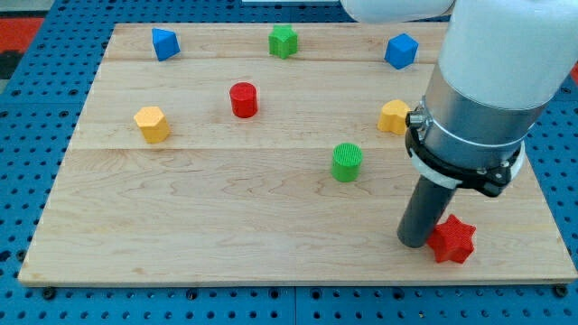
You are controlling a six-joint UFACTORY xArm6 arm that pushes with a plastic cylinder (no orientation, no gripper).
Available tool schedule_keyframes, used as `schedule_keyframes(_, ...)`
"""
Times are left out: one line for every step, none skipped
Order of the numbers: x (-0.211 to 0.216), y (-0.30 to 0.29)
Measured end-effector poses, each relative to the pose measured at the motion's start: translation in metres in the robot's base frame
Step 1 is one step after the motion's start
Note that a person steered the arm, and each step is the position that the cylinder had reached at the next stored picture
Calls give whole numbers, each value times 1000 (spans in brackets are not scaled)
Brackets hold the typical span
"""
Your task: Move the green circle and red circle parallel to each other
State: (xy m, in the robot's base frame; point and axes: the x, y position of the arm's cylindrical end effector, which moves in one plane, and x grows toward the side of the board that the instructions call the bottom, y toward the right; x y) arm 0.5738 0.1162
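The green circle [346, 162] stands right of the board's middle. The red circle [243, 99] stands up and to the left of it, in the board's upper middle. My tip [414, 242] rests on the board at the lower right, below and to the right of the green circle, a few block widths away from it. The tip touches or nearly touches the left side of a red star [452, 239].
A wooden board [181, 226] lies on a blue pegboard. A blue block [164, 42], a green star [283, 41] and a blue cube [401, 51] line the top. A yellow hexagon [152, 124] is at left, a yellow block [394, 116] at right, partly behind the arm.
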Motion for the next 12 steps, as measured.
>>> schedule_keyframes(-32, -66)
schedule_keyframes(-50, 13)
schedule_keyframes(-74, 53)
schedule_keyframes(-138, -18)
schedule_keyframes(-213, -102)
schedule_keyframes(-255, -125)
schedule_keyframes(-189, -179)
schedule_keyframes(-161, -184)
schedule_keyframes(-204, -197)
schedule_keyframes(-147, -237)
schedule_keyframes(-69, -230)
schedule_keyframes(-34, -214)
